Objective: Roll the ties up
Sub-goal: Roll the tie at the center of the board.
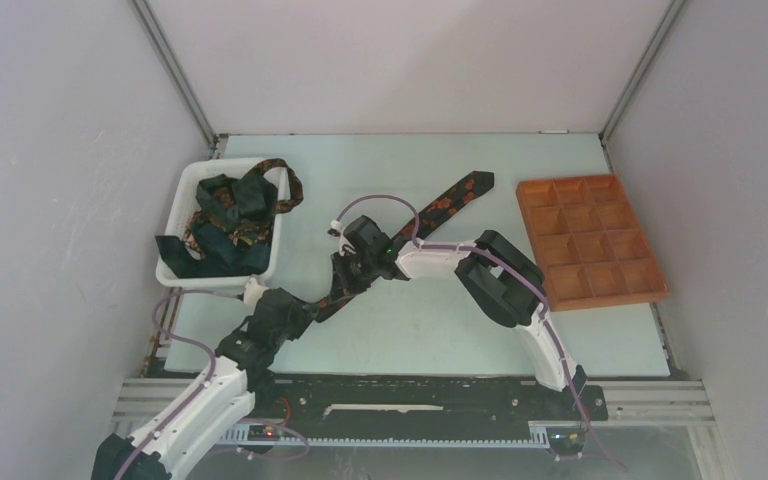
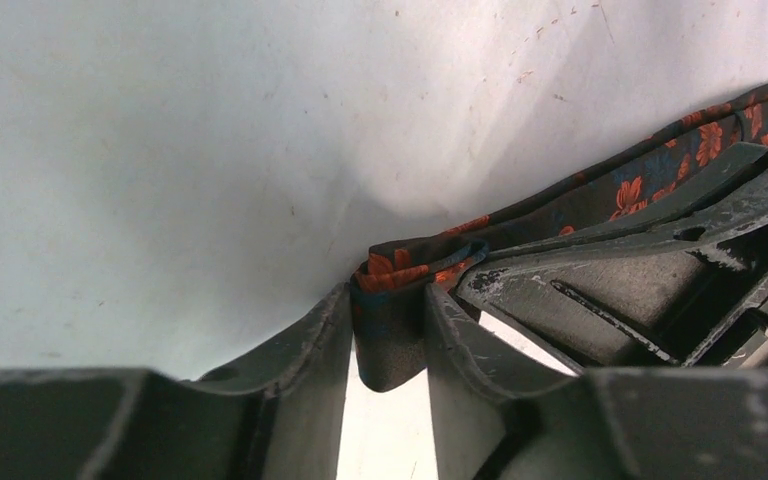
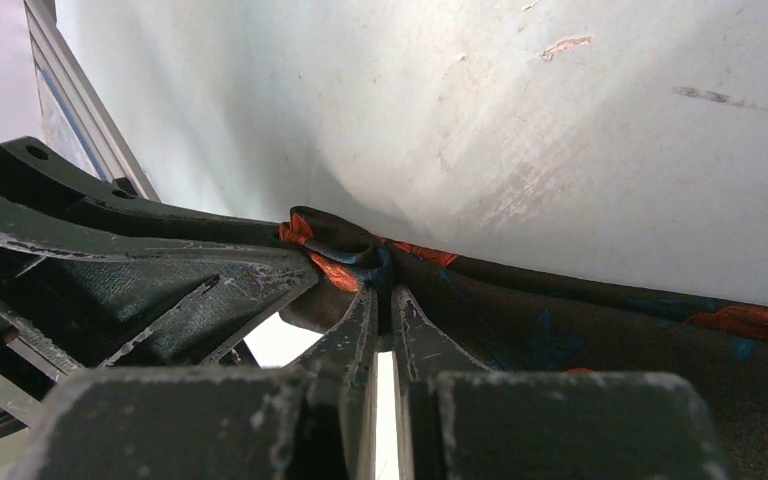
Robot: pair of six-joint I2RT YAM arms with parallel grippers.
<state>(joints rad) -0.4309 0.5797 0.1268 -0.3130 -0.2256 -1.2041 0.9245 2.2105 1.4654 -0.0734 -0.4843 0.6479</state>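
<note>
Both jaws are at the same flowered tie (image 1: 450, 200) — left jaws are closing on its folded end, right jaws pinch just beside — the rest lies slantwise on the desk (image 1: 440, 330) toward the tray (image 1: 608, 300).

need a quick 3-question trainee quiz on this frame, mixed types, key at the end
1. True or false: the left claw and the right claw are both shut on the same floral tie.
2. Where are the other ties? A) piled in the white bin B) spread flat on the table C) draped over an arm
3. Short answer: what do the compartments of the orange-brown tray hold?
Key: 1 false; 2 A; 3 nothing, they all look empty.
</note>
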